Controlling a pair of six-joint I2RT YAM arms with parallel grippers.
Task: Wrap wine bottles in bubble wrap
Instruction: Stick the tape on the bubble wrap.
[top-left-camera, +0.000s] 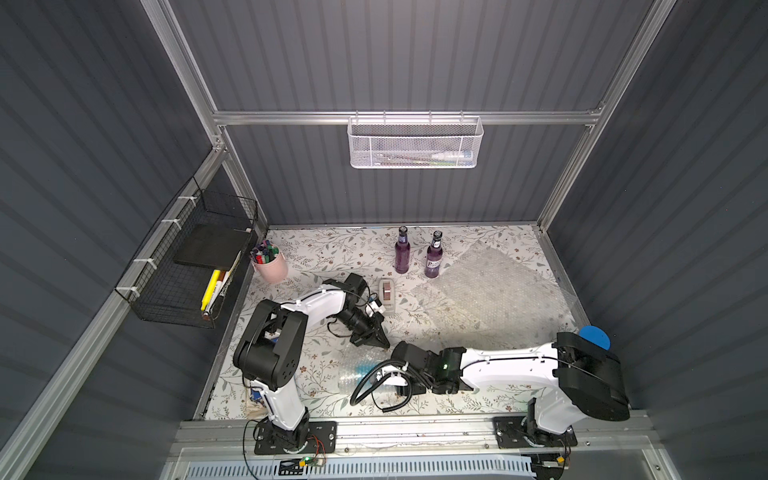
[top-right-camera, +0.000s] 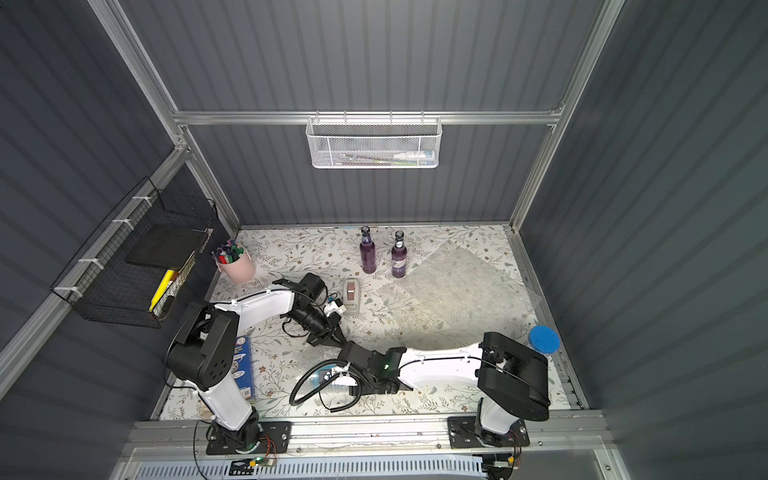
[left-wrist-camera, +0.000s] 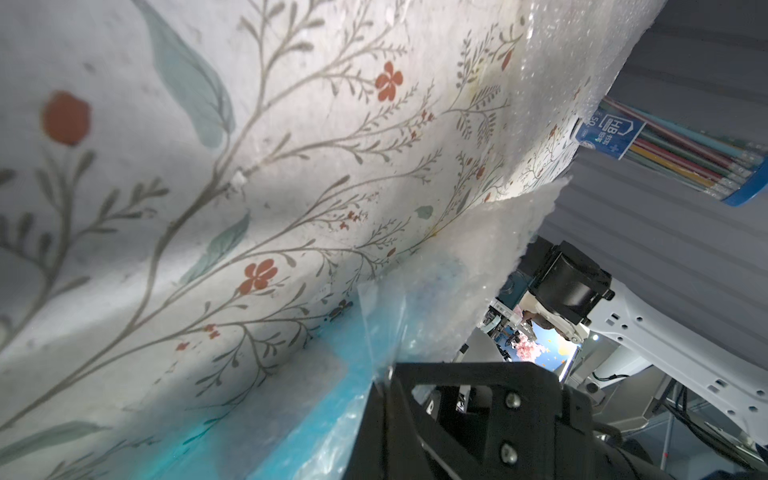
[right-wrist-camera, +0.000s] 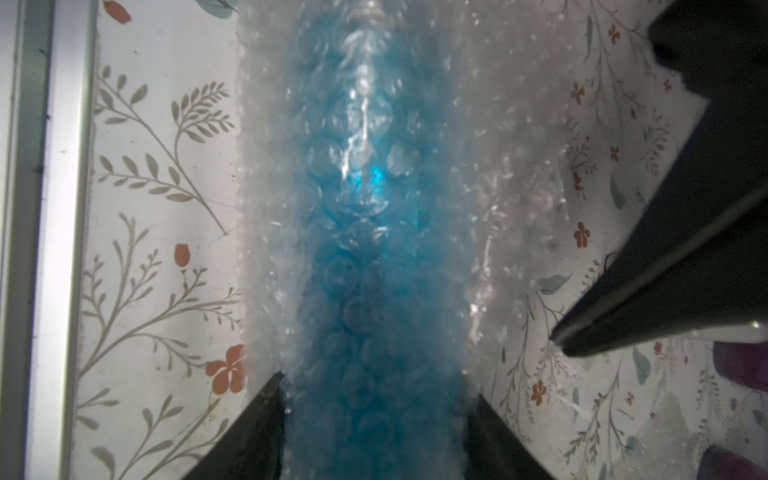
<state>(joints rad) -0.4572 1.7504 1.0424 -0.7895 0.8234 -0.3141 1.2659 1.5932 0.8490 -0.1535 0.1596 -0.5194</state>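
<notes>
Tabletop (top-left-camera: 324, 249) floral; walls (top-left-camera: 415, 62) grey, ribbed.

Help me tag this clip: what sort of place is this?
Probably a robot work cell set up for packing: aluminium frame, left arm and right arm bolted to a rail, bubble wrap, tape dispenser.

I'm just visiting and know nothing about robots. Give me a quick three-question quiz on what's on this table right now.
1. True or false: both purple bottles stand upright.
2. The right end effector grips: A) nothing, B) the bubble-wrapped blue bottle, C) a purple bottle?
3. Fill in: the jaws of the left end effector are ____.
Key: 1 true; 2 B; 3 shut.
</notes>
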